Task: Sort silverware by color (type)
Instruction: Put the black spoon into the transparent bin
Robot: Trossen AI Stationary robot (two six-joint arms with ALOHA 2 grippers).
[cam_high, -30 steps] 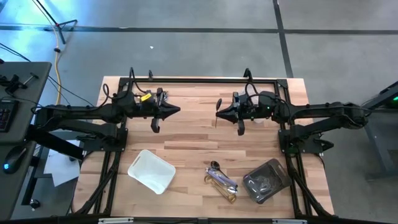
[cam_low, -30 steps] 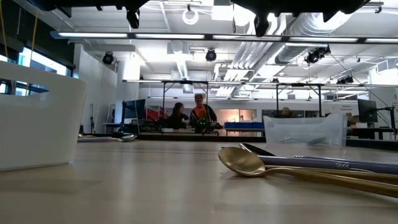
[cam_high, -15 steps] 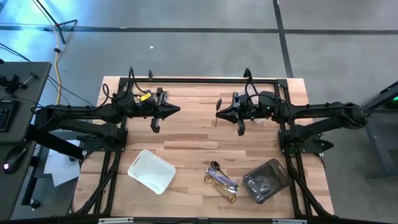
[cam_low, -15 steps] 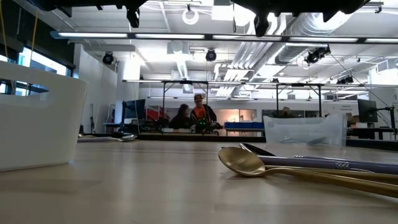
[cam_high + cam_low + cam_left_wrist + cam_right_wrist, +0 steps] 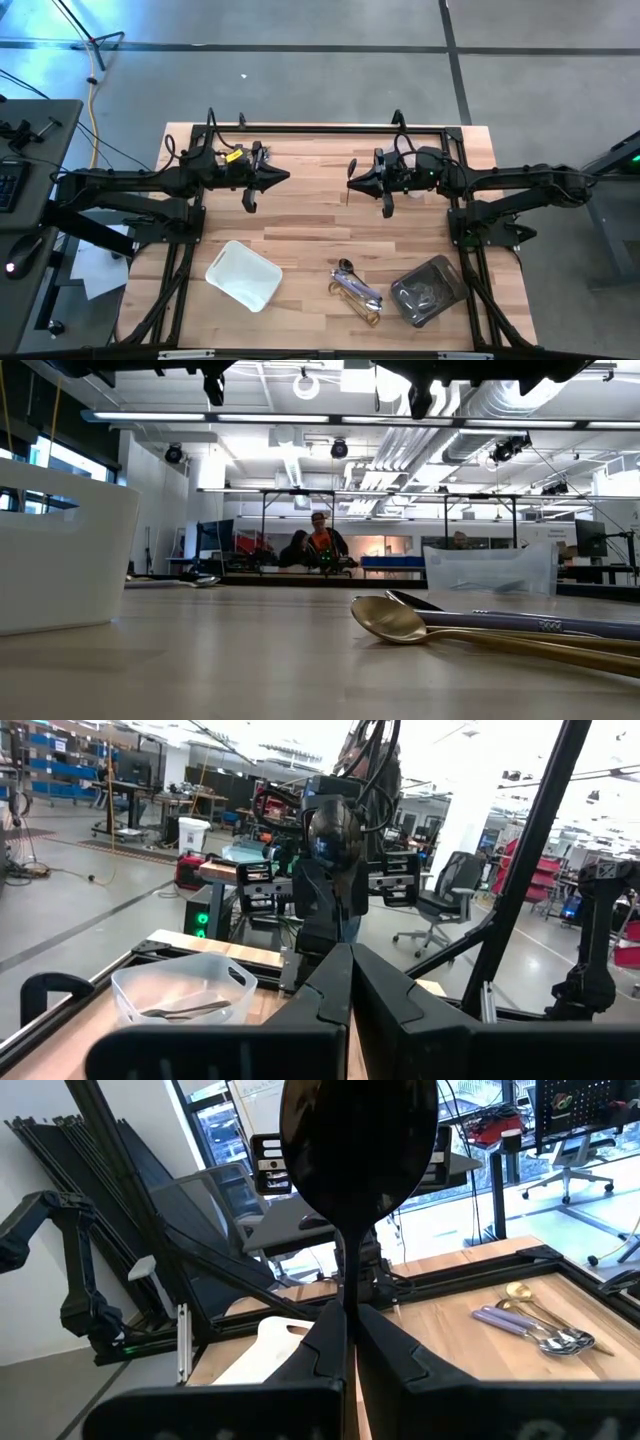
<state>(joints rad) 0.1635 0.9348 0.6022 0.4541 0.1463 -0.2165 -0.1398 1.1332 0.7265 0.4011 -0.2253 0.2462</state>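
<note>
My right gripper hovers level above the table's middle, shut on a black spoon that stands up from its fingers; the left wrist view shows that spoon from the other side. Facing it, my left gripper is shut with nothing in it. More silverware lies in a small pile near the front edge: a gold spoon, a dark one and silver ones. My right gripper pinches the black spoon's handle between its two fingers. The fingers are level and come from the table's right side, lying across the handle. The spoon stands upright, bowl on top, lifted clear of the table.
A white tray sits near the front left. A clear tray at the back right holds a utensil. Black frame rails run along the table's back and sides. People stand far off in the room.
</note>
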